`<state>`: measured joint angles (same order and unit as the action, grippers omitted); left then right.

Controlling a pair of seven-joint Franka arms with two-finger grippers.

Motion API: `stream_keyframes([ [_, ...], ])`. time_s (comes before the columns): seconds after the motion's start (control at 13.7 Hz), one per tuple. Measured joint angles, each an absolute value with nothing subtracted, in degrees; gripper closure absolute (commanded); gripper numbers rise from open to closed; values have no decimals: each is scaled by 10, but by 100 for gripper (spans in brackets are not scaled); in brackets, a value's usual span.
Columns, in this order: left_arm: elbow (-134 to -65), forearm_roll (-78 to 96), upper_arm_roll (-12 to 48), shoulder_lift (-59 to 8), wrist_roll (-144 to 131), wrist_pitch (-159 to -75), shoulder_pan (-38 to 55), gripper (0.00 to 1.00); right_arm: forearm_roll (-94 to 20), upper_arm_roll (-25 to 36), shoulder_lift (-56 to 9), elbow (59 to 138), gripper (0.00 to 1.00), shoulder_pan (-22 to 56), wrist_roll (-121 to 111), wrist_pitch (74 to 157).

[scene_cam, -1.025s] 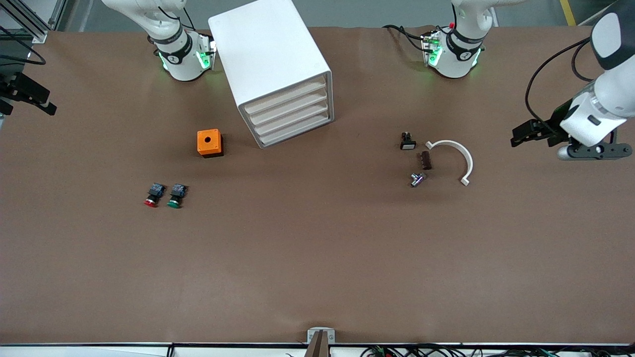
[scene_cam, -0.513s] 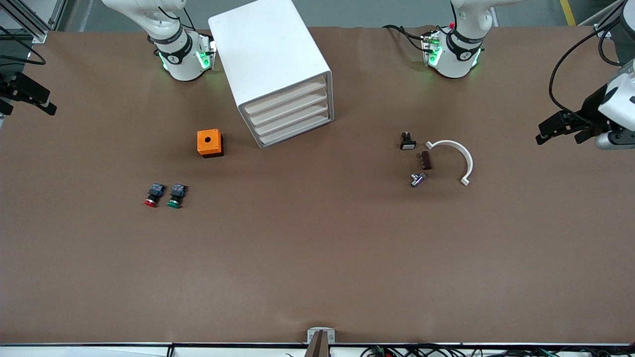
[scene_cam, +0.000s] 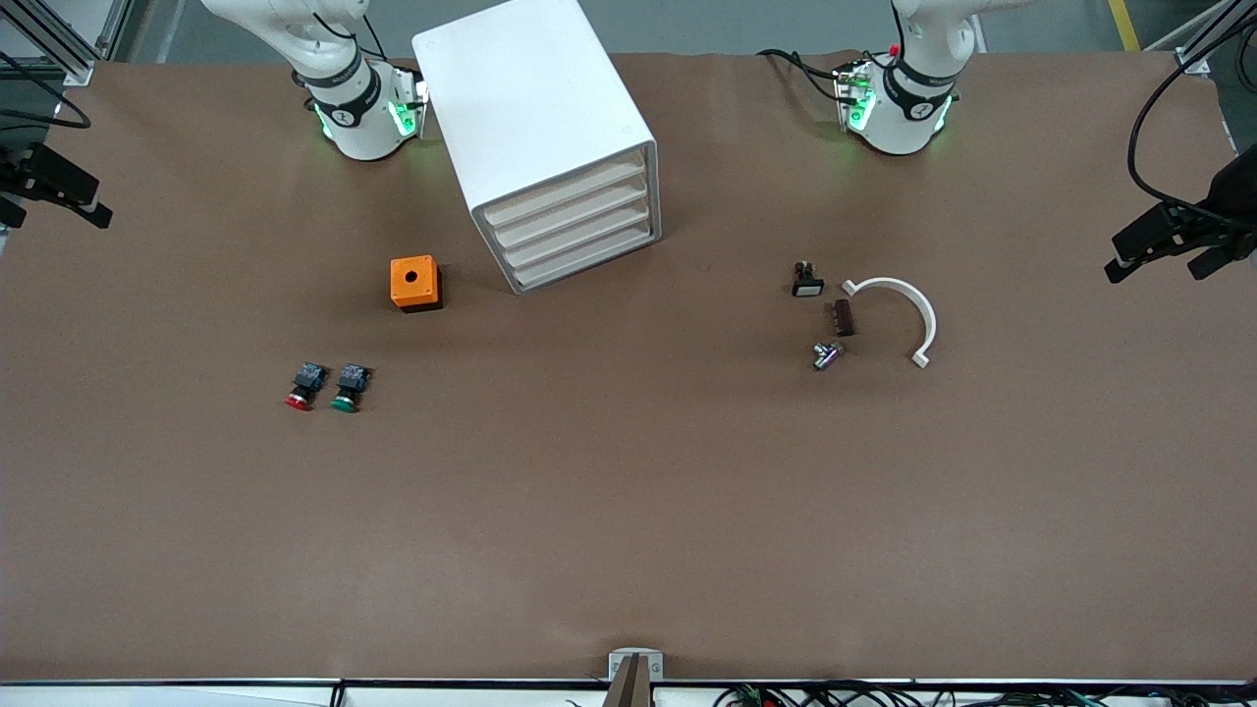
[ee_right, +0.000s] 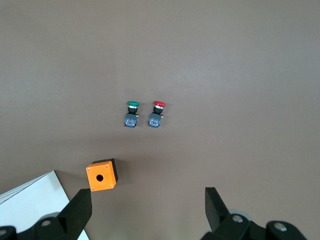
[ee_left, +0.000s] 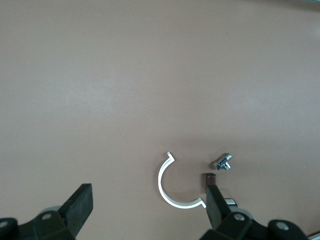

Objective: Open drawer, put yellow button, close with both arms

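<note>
Left arm pulls back to the surface's edge; all drawers look shut.
We see left end effector (scene_cam: 1169, 243) and right end effector (scene_cam: 51, 191) both released, empty; the yellow button is probably inside the drawer (scene_cam: 565, 194).

orange box (scene_cam: 415, 283), red button (scene_cam: 300, 385) beside green button (scene_cam: 348, 387), white clip (scene_cam: 908, 312).

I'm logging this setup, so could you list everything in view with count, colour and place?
cabinet: one, white, four shut beige-fronted drawers, between the arm bases.
orange box: one, beside the cabinet, toward the right arm's end.
red button, green button: one each, side by side, nearer the camera than the box.
white arc: one, toward the left arm's end.
small black part, brown block, metal fitting: one each, beside the arc.
yellow button: none visible.
left tool: open, at the table's edge.
right tool: open, at its end.
</note>
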<state>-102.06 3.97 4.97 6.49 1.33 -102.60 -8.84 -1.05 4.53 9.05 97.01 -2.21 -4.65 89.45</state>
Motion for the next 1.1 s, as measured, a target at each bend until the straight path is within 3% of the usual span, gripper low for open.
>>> stream_keyframes([
  [0.44, -1021, 40, -5, 63, 11, -1021, -24, 0, -10, 45, 91, 970, 0, -22, -47, 895],
  [1.1, -1020, 40, -7, 62, 11, -1020, -15, 0, -10, 45, 91, 970, 0, -22, -47, 895],
])
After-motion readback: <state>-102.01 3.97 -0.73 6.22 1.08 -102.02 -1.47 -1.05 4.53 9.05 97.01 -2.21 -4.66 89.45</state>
